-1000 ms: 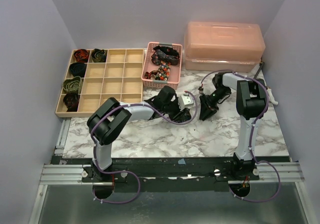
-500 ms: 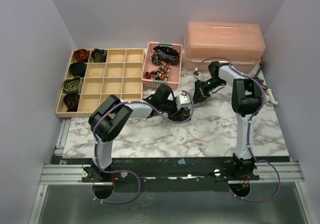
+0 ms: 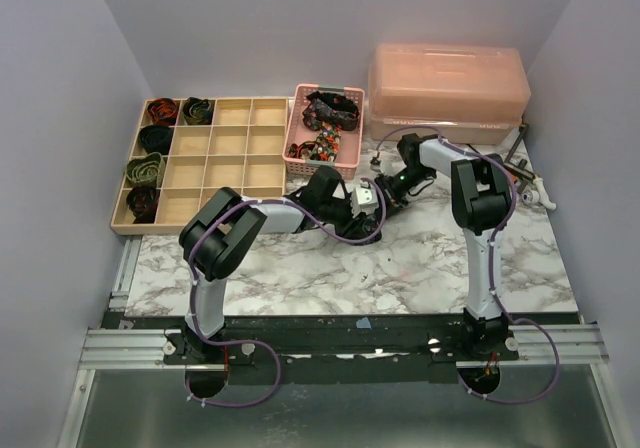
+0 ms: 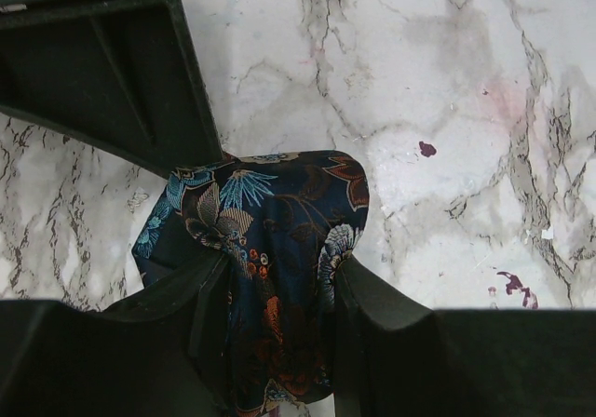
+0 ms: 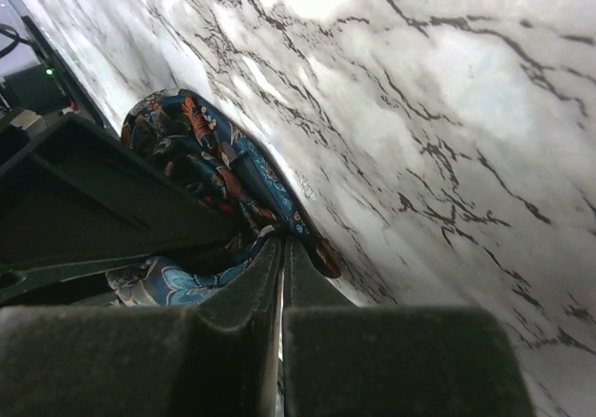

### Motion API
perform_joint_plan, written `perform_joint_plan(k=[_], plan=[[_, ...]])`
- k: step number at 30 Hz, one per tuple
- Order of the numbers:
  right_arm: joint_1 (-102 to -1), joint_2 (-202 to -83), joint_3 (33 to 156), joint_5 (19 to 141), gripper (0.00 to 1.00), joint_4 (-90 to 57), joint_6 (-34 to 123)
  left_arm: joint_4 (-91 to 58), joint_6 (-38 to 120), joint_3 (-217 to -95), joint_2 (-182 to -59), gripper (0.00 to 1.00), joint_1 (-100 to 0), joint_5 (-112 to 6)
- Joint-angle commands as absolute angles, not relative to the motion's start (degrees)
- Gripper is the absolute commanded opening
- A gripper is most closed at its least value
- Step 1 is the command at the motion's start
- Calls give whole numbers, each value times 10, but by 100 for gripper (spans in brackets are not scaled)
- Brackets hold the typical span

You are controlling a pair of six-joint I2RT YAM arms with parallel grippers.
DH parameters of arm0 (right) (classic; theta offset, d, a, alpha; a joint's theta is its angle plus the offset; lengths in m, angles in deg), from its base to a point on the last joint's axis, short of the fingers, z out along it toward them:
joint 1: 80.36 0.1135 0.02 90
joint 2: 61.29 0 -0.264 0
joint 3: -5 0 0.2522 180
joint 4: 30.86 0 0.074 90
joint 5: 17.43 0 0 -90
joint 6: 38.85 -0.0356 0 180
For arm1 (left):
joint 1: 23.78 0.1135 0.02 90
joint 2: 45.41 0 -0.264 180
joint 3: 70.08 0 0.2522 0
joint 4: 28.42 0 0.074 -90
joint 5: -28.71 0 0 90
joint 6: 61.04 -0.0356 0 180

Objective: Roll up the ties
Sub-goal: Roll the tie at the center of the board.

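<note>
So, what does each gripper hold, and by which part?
Left gripper: the floral tie, clamped across its folded width. Right gripper: shut at the tie's edge; a pinch cannot be told.

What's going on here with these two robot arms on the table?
Both arms meet in the middle over a navy floral tie. The left pincer clamps the bunched tie, and the right pincer is shut with its tips at the fabric's edge. Five coiled ties sit in the wooden tray; more lie in the pink basket.
</note>
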State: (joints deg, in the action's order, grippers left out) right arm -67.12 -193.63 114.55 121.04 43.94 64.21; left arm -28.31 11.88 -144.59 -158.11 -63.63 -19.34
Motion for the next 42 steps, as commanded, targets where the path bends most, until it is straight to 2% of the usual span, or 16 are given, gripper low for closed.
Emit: perform_joint_plan(k=[1, 9, 15, 19, 23, 26, 29, 34, 38, 42], plan=[[-653, -1946, 1130, 1158, 5, 415, 632, -195, 120, -1422, -1622, 3, -632, -212], [-653, -1965, 1095, 1010, 4, 398, 631, -329, 244, -1391, -1571, 10, -612, -184], [-652, -1950, 1052, 954, 2, 390, 645, -419, 320, -1374, -1529, 16, -610, -241], [-652, -1942, 1030, 941, 2, 388, 650, -386, 248, -1362, -1511, 15, -621, -288], [-653, -1940, 1022, 940, 2, 388, 651, -304, 163, -1371, -1499, 7, -653, -330], [-652, -1940, 1025, 941, 1, 386, 650, -252, 162, -1381, -1503, 6, -666, -338], [-652, -1942, 1028, 942, 1, 384, 647, -274, 152, -1347, -1504, 5, -674, -335], [-653, -1937, 1036, 955, 1, 386, 649, -228, 118, -1375, -1567, 2, -687, -348], [-666, -1902, 1065, 1006, 8, 404, 646, -213, 93, -1380, -1592, 0, -687, -351], [-716, -1872, 1112, 1118, 30, 458, 637, -202, 89, -1378, -1603, 0, -688, -353]])
